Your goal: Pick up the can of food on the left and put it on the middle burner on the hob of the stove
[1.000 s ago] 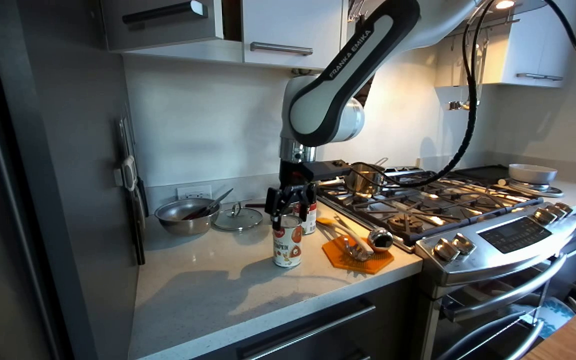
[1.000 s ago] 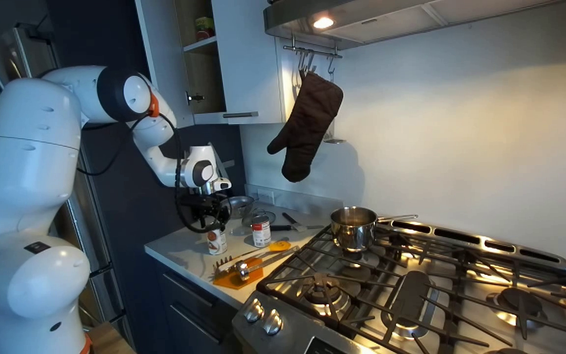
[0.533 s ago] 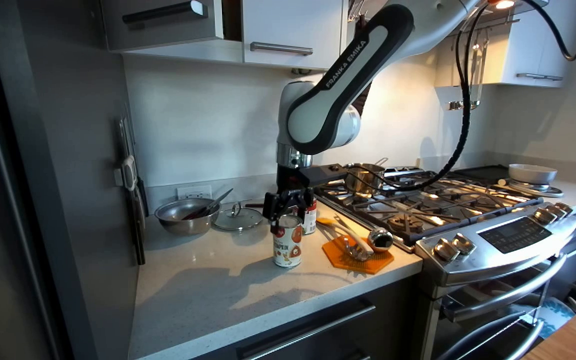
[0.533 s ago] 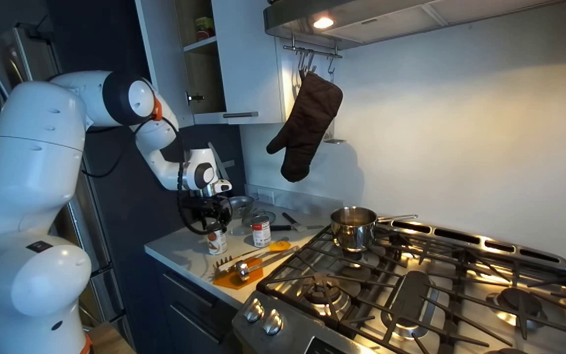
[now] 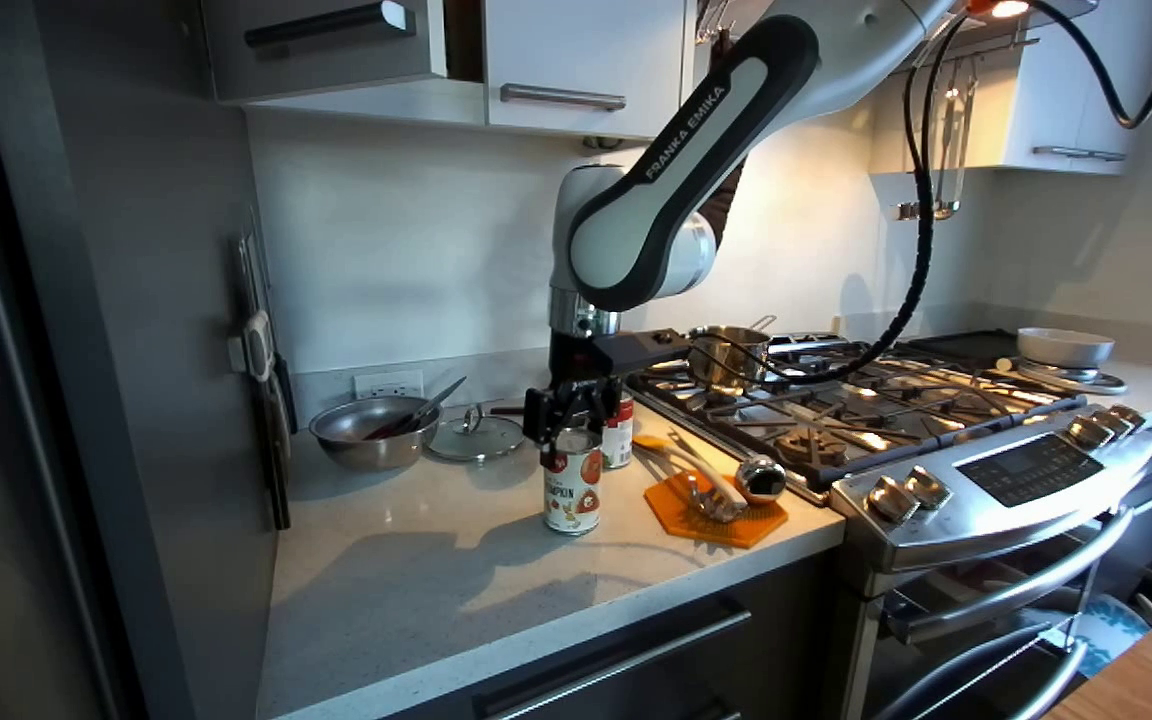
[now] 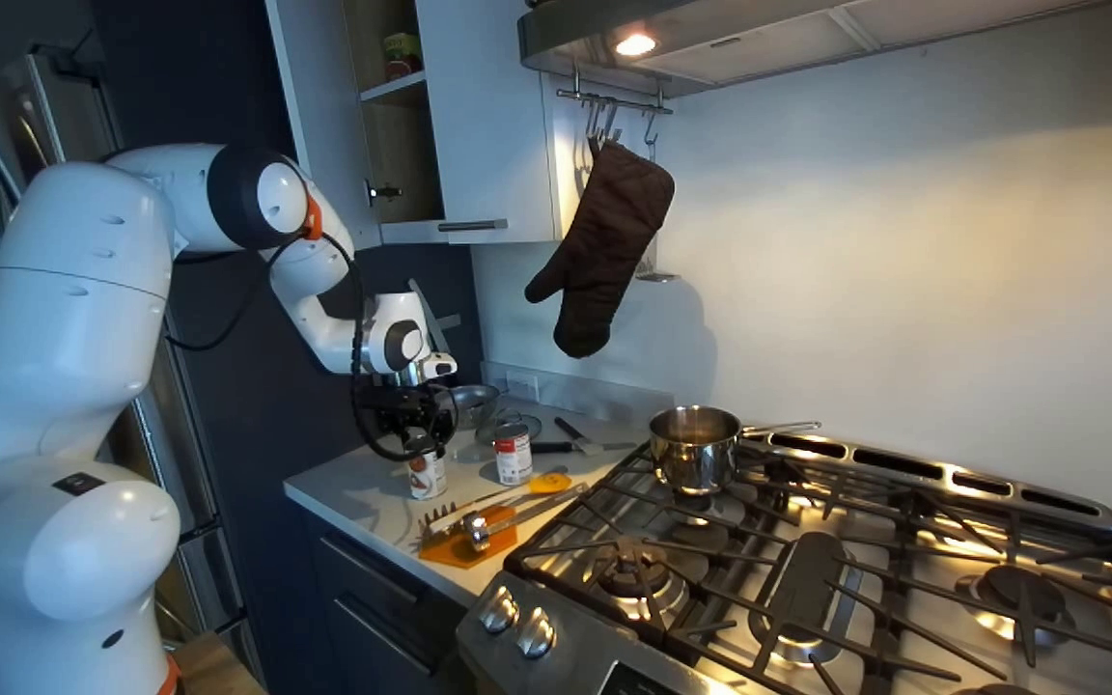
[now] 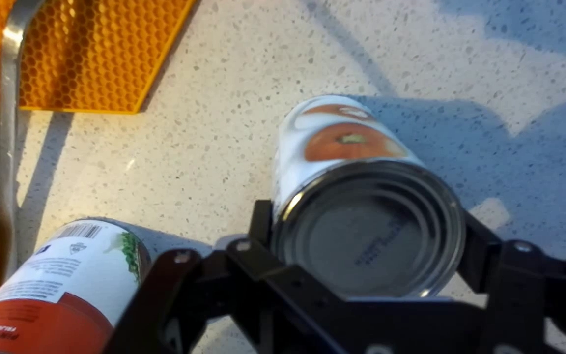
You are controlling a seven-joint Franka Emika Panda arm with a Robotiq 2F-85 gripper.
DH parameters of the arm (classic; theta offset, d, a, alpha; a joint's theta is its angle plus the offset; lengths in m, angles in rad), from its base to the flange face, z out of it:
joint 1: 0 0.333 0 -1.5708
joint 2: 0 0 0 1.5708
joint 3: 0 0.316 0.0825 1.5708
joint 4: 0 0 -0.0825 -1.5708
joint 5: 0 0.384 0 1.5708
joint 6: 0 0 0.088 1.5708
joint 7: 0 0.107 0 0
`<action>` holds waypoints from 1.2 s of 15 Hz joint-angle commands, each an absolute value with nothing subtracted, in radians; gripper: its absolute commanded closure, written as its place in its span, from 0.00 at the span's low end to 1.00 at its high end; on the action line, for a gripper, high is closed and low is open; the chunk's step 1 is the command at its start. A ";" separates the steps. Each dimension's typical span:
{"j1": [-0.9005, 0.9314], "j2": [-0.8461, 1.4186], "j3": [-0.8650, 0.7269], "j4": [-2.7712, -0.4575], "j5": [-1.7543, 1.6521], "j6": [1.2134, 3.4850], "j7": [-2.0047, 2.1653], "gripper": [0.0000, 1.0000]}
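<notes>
The can of food [image 5: 573,498], with a whitish pumpkin label, stands upright on the counter in both exterior views [image 6: 428,479]. In the wrist view its metal top and label [image 7: 352,140] show. My gripper [image 5: 574,442] is over the can's top, with one black finger against each side and no visible gap in the wrist view [image 7: 369,241]. It looks shut on the can, which still rests on the counter. The middle burner [image 6: 809,586] is a long dark oval under grate bars on the hob [image 6: 889,550]. The stove [image 5: 976,520] has front knobs.
Another can [image 6: 514,457] with a red and white label stands close beside the gripper. Utensils lie on an orange trivet [image 5: 671,512] between can and stove. A steel pot [image 6: 696,452] sits on the hob. A steel bowl [image 5: 374,452] and glass lid [image 5: 476,440] are behind.
My gripper has moved slightly down and to the left in an exterior view, lower around the can. The can has shifted very slightly left with it and stays on the counter.
</notes>
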State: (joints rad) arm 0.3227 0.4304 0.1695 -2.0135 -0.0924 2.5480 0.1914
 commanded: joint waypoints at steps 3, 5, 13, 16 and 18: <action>0.346 0.369 0.159 -2.031 -0.078 2.451 0.278 0.42; 0.342 0.314 0.165 -2.057 -0.066 2.397 0.310 0.42; 0.261 0.084 0.155 -2.145 0.019 2.357 0.377 0.42; 0.204 0.008 0.131 -2.181 0.068 2.369 0.369 0.42; 0.165 -0.040 0.111 -2.200 0.107 2.359 0.356 0.42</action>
State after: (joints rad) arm 0.2140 0.0655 0.1303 -2.1366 0.0455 2.3689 0.3665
